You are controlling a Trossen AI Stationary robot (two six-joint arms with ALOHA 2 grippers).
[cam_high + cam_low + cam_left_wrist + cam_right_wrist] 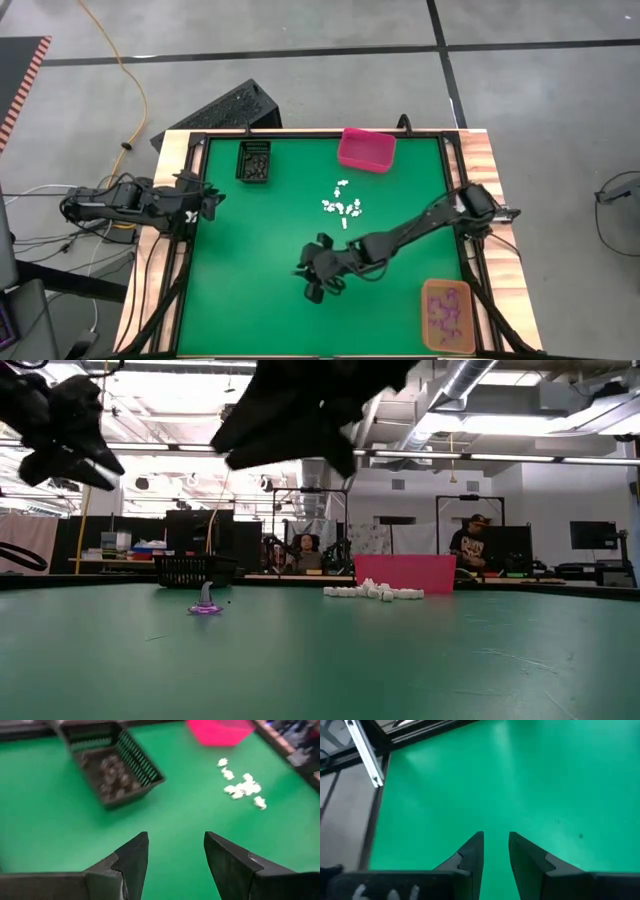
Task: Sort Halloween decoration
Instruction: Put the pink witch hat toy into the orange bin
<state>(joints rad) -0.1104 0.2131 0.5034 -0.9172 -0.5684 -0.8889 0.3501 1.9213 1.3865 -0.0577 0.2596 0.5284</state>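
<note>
High view: right claw (312, 277) hangs empty, fingers apart, over bare tabletop (250, 300); white trinkets (342, 207) lie beyond it. Left claw (208, 199) waits open.

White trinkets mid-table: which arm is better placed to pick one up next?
Right, probably. The right gripper hangs open over mid-table, nearer the white trinkets. The left gripper, also open, sits back at the table's left edge.

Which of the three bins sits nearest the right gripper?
The orange bin with purple trinkets, at the table's near right corner; the pink bin and black bin stand farther off.
</note>
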